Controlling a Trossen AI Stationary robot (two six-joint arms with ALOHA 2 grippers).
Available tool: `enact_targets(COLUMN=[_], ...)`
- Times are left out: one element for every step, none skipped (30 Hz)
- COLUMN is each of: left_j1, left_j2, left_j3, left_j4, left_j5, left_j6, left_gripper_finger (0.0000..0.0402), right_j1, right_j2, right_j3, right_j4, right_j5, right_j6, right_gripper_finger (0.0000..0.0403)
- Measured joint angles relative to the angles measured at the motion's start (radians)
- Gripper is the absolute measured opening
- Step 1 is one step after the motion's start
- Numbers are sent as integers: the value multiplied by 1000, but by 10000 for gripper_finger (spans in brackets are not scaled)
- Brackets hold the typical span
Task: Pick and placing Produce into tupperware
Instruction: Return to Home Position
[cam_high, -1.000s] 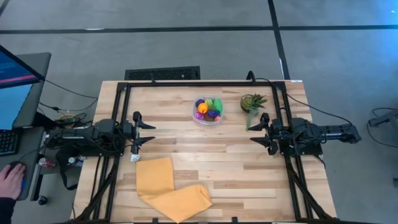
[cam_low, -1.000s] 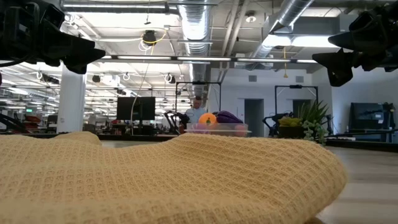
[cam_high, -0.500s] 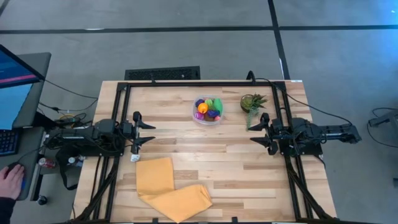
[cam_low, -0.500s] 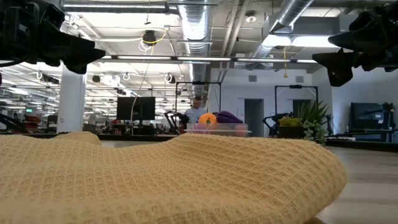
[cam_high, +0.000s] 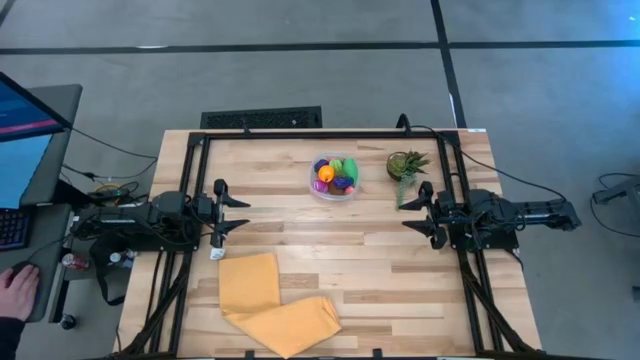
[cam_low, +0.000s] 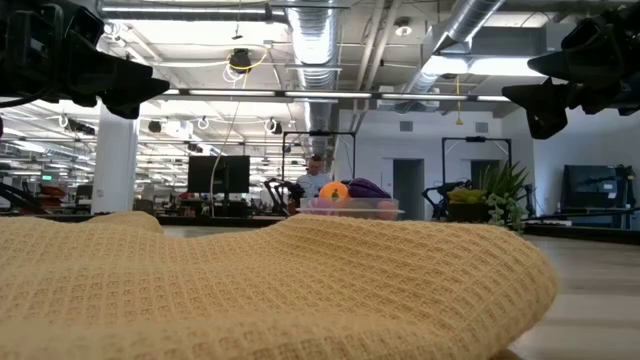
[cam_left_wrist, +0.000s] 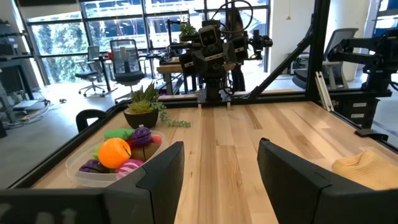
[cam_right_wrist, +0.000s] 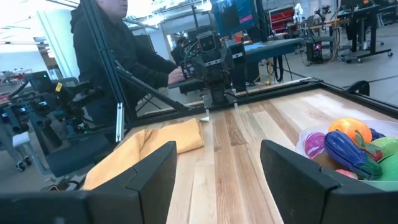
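Note:
The clear round tupperware (cam_high: 333, 178) stands near the table's far edge, between the two arms, with the produce (cam_high: 335, 172) heaped inside: orange, purple, magenta and green pieces. The left wrist view shows the tupperware (cam_left_wrist: 112, 163) with the orange piece on top; the right wrist view shows the produce (cam_right_wrist: 348, 149). My left gripper (cam_high: 240, 213) is open at the table's left side, well clear of the tub. My right gripper (cam_high: 408, 213) is open at the right side, also clear. Both hover above the wood.
A folded yellow waffle cloth (cam_high: 270, 305) lies at the near edge and fills the low view's foreground. A small potted green plant (cam_high: 405, 165) stands right of the tub. A black frame runs along the table's edges. A person sits at a desk left of the table (cam_right_wrist: 118, 50).

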Motion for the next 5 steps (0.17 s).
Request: enact_targets(left_j1=[0,0,0,0,0], left_j2=[0,0,0,0,0], left_j3=[0,0,0,0,0], left_j4=[0,0,0,0,0], left_j5=[0,0,0,0,0], left_j6=[0,0,0,0,0], left_gripper_finger=[195,195,195,195,195], right_j1=[0,0,0,0,0], right_j2=[0,0,0,0,0], right_j3=[0,0,0,0,0], right_j4=[0,0,0,0,0], right_j5=[0,0,0,0,0], right_j6=[0,0,0,0,0], right_gripper_finger=[256,256,256,256,256])
